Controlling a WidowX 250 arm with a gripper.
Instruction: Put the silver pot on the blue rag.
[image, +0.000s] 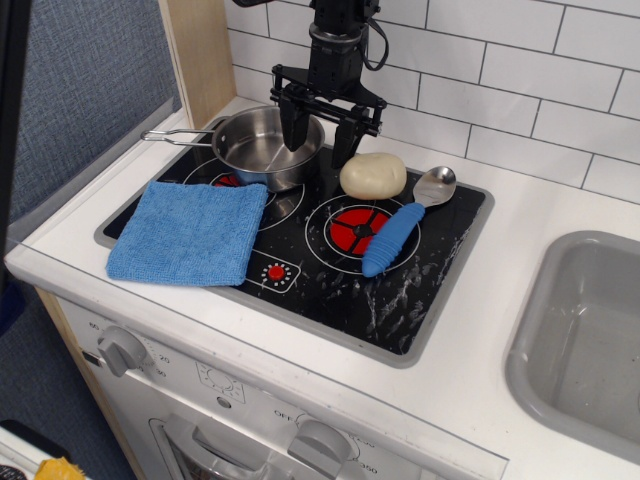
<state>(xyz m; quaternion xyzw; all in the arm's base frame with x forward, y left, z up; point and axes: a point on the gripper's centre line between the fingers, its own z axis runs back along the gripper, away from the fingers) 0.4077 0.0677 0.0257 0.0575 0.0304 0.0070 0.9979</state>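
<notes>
The pincer (318, 135) is spread wide over the right rim of the silver pot (268, 147), nothing gripped. The blue rag (190, 232) is laid just in front of the pot.

I see a white tile wall (520, 70) behind the white tabletop (500, 300), a wooden panel (195, 55) and grey-blue wall (80, 90) at left, a grey sink (590, 340) at right, under even light

A toy kitchen: black stove top (300, 250) with red burners, white wall tiles (520, 80), grey sink (585, 340) on the right.
</notes>
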